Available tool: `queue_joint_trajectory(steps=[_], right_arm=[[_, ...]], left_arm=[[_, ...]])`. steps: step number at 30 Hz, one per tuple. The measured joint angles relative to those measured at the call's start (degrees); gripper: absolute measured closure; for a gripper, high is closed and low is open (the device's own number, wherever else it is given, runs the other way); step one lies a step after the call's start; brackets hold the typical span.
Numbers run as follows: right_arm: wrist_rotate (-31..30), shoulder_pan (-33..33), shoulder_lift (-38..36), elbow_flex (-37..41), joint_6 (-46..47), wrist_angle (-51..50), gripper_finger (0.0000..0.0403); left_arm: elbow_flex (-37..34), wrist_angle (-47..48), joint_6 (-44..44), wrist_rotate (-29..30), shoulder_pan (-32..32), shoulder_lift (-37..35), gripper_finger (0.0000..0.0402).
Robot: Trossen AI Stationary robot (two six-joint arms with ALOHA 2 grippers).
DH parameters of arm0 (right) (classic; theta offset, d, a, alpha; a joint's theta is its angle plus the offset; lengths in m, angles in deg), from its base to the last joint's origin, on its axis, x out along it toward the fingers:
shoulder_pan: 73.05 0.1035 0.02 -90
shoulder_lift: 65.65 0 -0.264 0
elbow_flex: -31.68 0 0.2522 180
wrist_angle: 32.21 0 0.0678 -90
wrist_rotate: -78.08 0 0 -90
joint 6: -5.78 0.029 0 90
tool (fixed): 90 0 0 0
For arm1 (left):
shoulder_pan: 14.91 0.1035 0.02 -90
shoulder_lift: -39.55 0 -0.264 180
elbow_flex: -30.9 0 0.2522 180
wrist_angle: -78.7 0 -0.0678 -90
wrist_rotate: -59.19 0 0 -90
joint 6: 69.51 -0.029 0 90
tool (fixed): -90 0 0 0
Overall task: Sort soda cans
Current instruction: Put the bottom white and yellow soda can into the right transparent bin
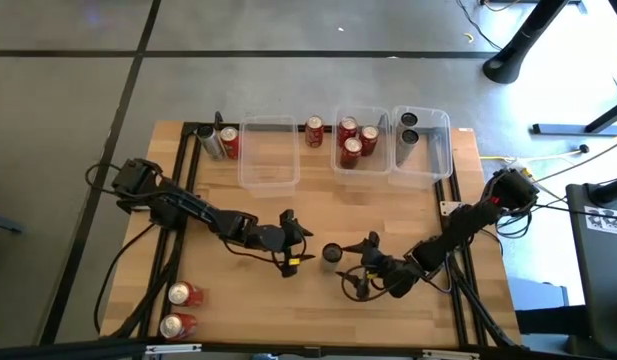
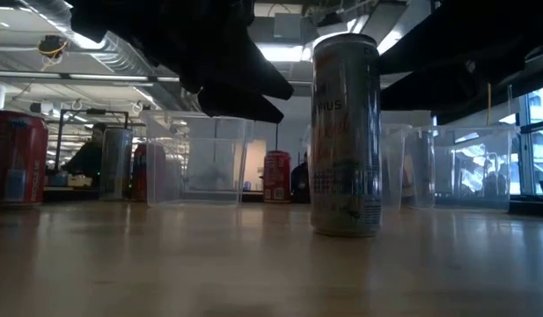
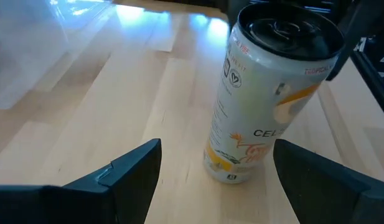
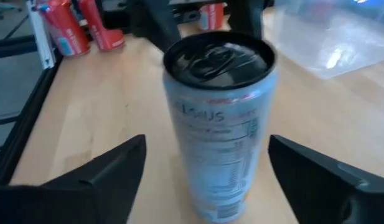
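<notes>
High: I see the white can (image 1: 332, 253) upright at table centre, left gripper (image 1: 291, 243) at its 9 o'clock, right gripper (image 1: 366, 266) at its 3 o'clock | Low: can (image 2: 346, 134) stands alone | Left wrist: fingers (image 3: 131, 171) spread, can (image 3: 266, 93) ahead, untouched | Right wrist: fingers (image 4: 111, 168) spread, flanking can (image 4: 220, 124).

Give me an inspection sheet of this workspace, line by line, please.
Surface: wooden table, three clear bins along the far edge.
Job's things: tall pale can upright mid-table between the arms; red cans in the middle bin, dark cans in the right bin, loose cans far left and near left.
Clutter: nothing seen.
Grippers: left gripper and right gripper both open, facing the pale can.
Cables: cords on the floor right of the table.
Surroundings: grey floor, stand base far right.
</notes>
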Motion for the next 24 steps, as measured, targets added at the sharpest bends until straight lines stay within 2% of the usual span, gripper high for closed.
queue_joint_trajectory(steps=[3,5,10,17,24], right_arm=[[-2.2,0.0,0.0,0.0,0.2,0.0,0.0019],[-2.5,-0.6,0.0,0.0,0.0,0.1,0.0008],[-1.8,-2.7,1.3,0.0,-1.1,3.3,0.0025],[2.4,-4.5,6.7,0.0,-8.9,16.1,0.0035],[2.0,-5.5,7.6,0.0,-10.7,18.8,0.0036]], left_arm=[[0.0,0.0,-0.1,0.0,0.2,0.0,0.0103],[0.0,-0.2,-0.2,0.0,0.3,0.0,0.0103],[0.0,-4.1,-2.0,0.0,0.5,1.5,0.0103],[0.0,-8.8,-1.9,-1.3,0.9,5.5,0.0103],[0.0,-10.4,-2.0,-2.0,1.0,7.1,0.0103]])
